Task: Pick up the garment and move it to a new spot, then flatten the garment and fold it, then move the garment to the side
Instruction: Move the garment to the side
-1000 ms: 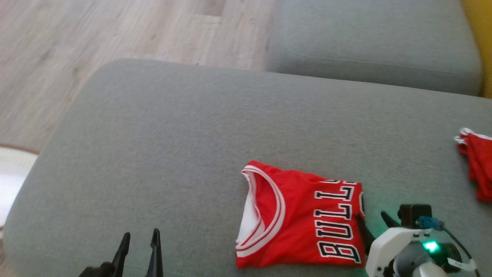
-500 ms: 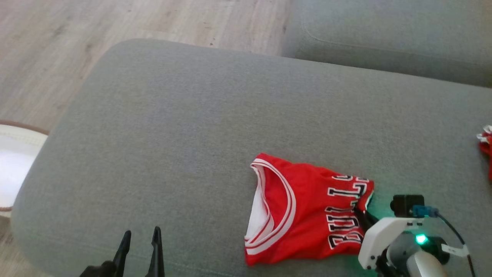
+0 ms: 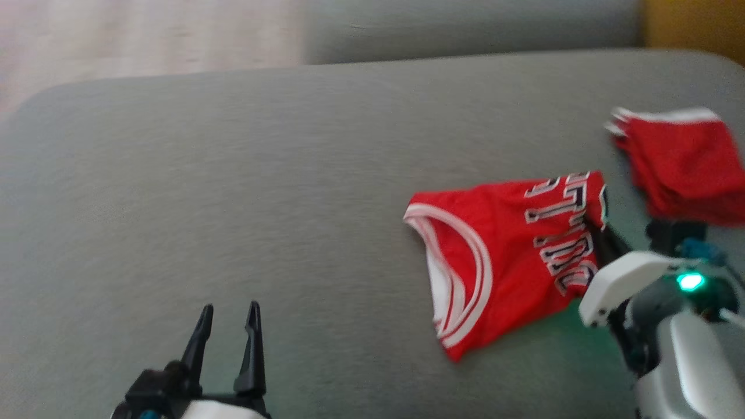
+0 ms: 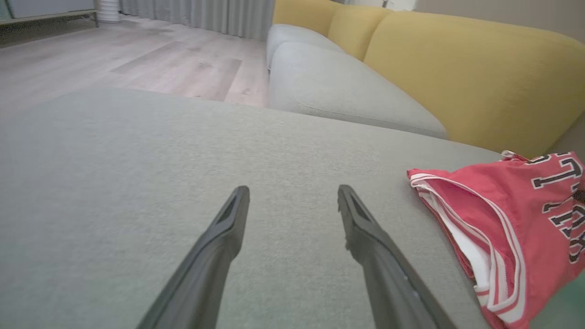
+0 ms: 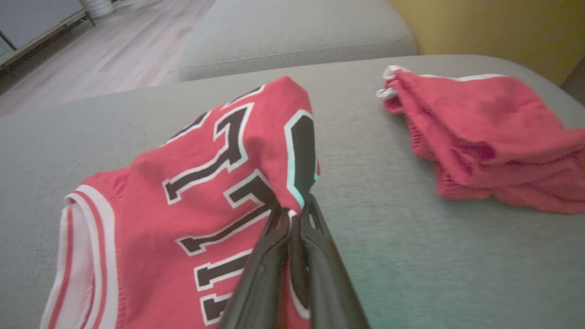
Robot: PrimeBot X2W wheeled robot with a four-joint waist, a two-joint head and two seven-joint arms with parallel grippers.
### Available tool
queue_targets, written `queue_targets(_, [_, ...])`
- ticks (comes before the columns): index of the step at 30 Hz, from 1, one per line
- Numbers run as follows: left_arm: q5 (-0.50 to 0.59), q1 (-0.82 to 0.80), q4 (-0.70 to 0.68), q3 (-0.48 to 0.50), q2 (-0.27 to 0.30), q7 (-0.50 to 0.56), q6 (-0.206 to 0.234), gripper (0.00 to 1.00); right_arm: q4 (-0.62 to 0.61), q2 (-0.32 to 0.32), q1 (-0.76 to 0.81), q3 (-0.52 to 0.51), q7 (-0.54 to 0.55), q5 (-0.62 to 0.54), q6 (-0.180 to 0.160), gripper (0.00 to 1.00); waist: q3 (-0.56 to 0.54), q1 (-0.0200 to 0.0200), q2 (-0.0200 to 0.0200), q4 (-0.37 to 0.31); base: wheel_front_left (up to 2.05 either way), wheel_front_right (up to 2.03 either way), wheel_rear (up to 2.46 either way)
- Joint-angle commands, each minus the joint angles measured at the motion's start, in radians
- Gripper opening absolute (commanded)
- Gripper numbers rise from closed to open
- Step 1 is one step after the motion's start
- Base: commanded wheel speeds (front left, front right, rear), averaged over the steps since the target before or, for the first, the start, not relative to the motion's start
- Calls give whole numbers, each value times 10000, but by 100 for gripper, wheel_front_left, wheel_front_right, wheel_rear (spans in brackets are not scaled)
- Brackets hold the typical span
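The red basketball jersey (image 3: 500, 262), trimmed white at the neck and lettered in white-edged black, lies folded on the grey sofa cushion (image 3: 233, 203), its lettered edge pinched and raised by the right end effector (image 5: 298, 211), the neck opening opposite.

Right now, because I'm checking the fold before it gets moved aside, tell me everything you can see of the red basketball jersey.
The red basketball jersey is folded into a compact packet. Its fabric looks knitted, with white-and-red striped trim at its opening, a white inside, and black lettering outlined in white. It lies rumpled on the grey sofa cushion. Its lettered edge is pinched by the shut right end effector and tented upward there.
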Motion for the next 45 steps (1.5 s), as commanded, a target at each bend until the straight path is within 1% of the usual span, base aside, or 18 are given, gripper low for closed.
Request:
queue_targets(1, [121,-660,-248,356,68,-104,28,100,-657,-64,-665,70,67,-105,33,0,670,-1,0,-1472,0,0,0])
queue_targets(5, [222,-1079,-117,338,61,-55,-54,100,-1273,-64,-1006,-108,212,-73,33,0,1092,-1,0,-2431,0,0,0])
queue_targets(7, [276,-1288,-53,299,54,-6,-105,100,-1461,-64,-1134,-136,240,-1,33,0,1253,-1,0,-2735,0,0,0])
queue_targets(10, [331,-1524,58,242,50,74,-166,100,-1598,-64,-1263,-177,255,88,33,0,1404,-1,0,-2974,0,0,0])
queue_targets(13, [329,-1665,211,236,51,70,-246,100,-1612,-64,-1393,-216,241,110,33,0,1469,-1,0,-3021,0,0,0])
queue_targets(16, [323,-1700,292,223,45,66,-263,100,-1616,-64,-1556,-223,210,135,33,0,1437,-1,0,-2897,0,0,0])
queue_targets(21, [243,-1639,366,292,10,8,-227,100,-1615,-64,-2093,-124,317,40,33,0,1273,-1,0,-2480,0,0,0])
queue_targets(26, [152,-1516,415,389,-43,-96,-214,100,-1320,-82,-3058,-105,752,-9,33,0,1145,-1,0,-1980,0,0,0])
queue_targets(29, [136,-1466,416,412,-79,-148,-216,100,-1010,-256,-3655,-290,1011,-101,33,0,1132,-1,0,-1639,0,0,0])
queue_targets(32, [135,-1414,420,401,-121,-187,-219,100,-665,-665,-4155,-500,1225,-207,33,0,1155,-1,0,-1325,0,0,0])
queue_targets(36, [147,-1389,454,342,-170,-218,-264,100,-285,-1417,-4606,-857,1449,-414,33,0,1209,-1,0,-953,0,0,0])
queue_targets(42, [196,-1395,466,260,-196,-235,-291,100,-100,-2609,-4798,-1481,1938,-578,33,0,1321,-1,0,-570,0,0,0])
queue_targets(45, [240,-1439,418,208,-163,-187,-290,100,37,-3039,-4829,-1915,2132,-730,33,0,1474,-1,0,-401,0,0,0])
